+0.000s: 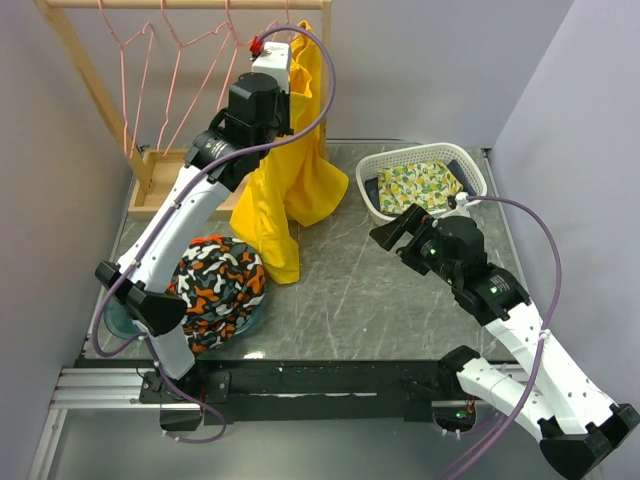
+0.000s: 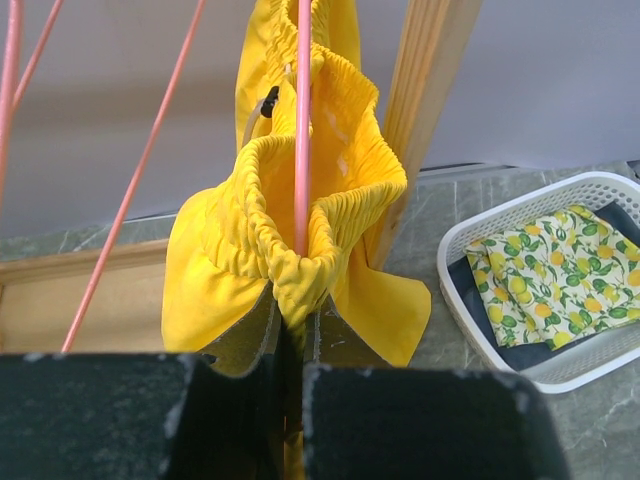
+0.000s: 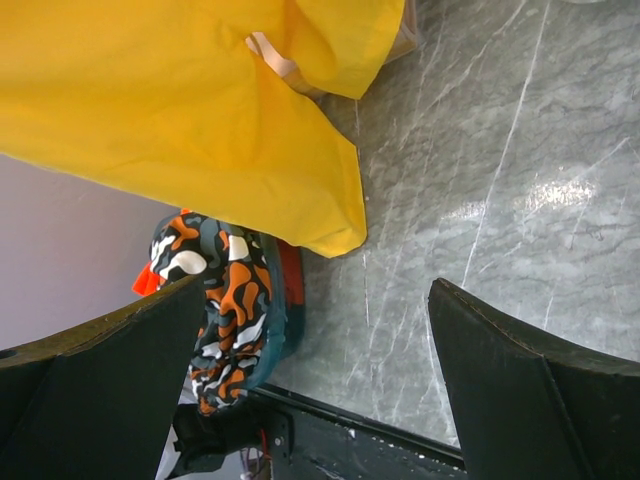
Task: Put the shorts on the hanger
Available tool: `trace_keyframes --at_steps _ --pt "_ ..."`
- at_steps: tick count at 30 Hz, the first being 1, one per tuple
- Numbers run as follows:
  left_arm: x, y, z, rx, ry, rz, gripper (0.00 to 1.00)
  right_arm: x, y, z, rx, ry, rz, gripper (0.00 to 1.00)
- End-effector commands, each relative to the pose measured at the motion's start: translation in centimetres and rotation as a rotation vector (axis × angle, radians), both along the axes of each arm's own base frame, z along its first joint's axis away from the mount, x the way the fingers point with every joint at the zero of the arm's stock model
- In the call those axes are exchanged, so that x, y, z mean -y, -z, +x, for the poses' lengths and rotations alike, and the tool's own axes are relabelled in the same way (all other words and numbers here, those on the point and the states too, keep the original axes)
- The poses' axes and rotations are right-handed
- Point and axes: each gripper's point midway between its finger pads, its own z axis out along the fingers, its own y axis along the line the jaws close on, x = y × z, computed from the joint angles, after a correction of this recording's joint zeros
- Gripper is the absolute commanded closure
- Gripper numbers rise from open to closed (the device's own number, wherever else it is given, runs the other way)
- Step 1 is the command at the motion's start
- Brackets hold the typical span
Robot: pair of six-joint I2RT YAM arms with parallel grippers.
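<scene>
Pale lilac walls (image 1: 430,60) on three sides, grey marble-veined counter (image 1: 400,300), light wooden rack (image 1: 97,100) at far left corner, black rail (image 1: 330,385) along near edge.

You've got one pair of yellow shorts (image 1: 290,190), one patterned garment (image 1: 215,285), one lemon-print cloth (image 1: 425,185), one white basket (image 1: 372,187) and one wooden rack (image 1: 90,75). The pink hangers (image 2: 302,120) overlap; you can count at least three.

The shorts (image 1: 290,180) hang at the right end of the rack (image 1: 85,75) (hangers (image 2: 128,190) to their left), behind the table (image 1: 400,310) centre. A basket (image 1: 372,190) at the right rear holds a folded cloth (image 1: 425,185). A bunched garment (image 1: 215,285) lies front-left.
</scene>
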Motion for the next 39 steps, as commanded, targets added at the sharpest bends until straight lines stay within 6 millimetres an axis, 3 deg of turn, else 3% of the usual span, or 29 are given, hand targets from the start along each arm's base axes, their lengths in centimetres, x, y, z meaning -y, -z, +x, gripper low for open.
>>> trace_keyframes --at_steps 1,9,16,17,19,20,21,23,27,28,32,35,36,38,39 --pt "0.7 -4.0 0.4 0.116 0.021 -0.107 0.96 -0.2 -0.7 0.3 0.036 0.003 0.022 0.0" --pt "2.0 -2.8 0.9 0.083 0.06 -0.127 0.95 -0.2 -0.4 0.3 0.036 0.004 0.012 0.0" --pt "2.1 -2.7 -0.2 0.065 0.089 -0.156 0.76 -0.2 -0.6 0.4 0.047 -0.005 -0.002 0.0" --pt "2.0 -3.0 -0.6 0.064 0.094 -0.16 0.66 -0.1 -0.7 0.4 0.051 -0.005 -0.003 0.0" --pt "1.5 -3.3 -1.5 0.06 0.097 -0.172 0.55 0.0 -0.9 0.4 0.058 -0.006 -0.006 0.0" --pt "1.3 -3.4 -1.8 0.059 0.097 -0.176 0.42 0.0 -0.9 0.4 0.061 -0.008 -0.009 0.0" --pt "1.1 -3.1 -2.1 0.048 0.094 -0.178 0.36 0.0 -1.0 0.4 0.065 -0.01 -0.012 0.0" --pt "0.4 -4.1 -3.3 0.061 0.098 -0.196 0.2 -0.1 -1.1 0.5 0.068 -0.013 -0.014 0.0" --pt "-0.5 -4.3 -5.4 0.043 0.118 -0.224 0.01 0.0 -1.2 0.7 0.081 -0.015 -0.038 0.0" --pt "-1.0 -5.0 -6.3 0.053 0.124 -0.24 0.03 0.0 -1.1 0.8 0.081 -0.016 -0.045 0.0" --pt "-1.2 -4.9 -8.4 0.031 0.168 -0.27 0.04 0.3 -1.2 1.0 0.095 -0.011 -0.069 0.0" --pt "-0.8 -4.2 -10.3 0.0 0.207 -0.294 0.04 0.8 -1.2 1.1 0.101 0.008 -0.085 0.0" --pt "-0.5 -3.0 -10.8 -0.022 0.214 -0.28 0.03 0.8 -1.2 1.2 0.106 0.01 -0.085 0.0" --pt "0.2 -3.0 -13.0 -0.013 0.226 -0.284 0.04 0.8 -1.1 1.2 0.108 0.012 -0.089 0.0" --pt "0.7 -1.7 -13.5 -0.039 0.235 -0.271 0.04 0.9 -1.0 1.3 0.105 0.013 -0.092 0.0"
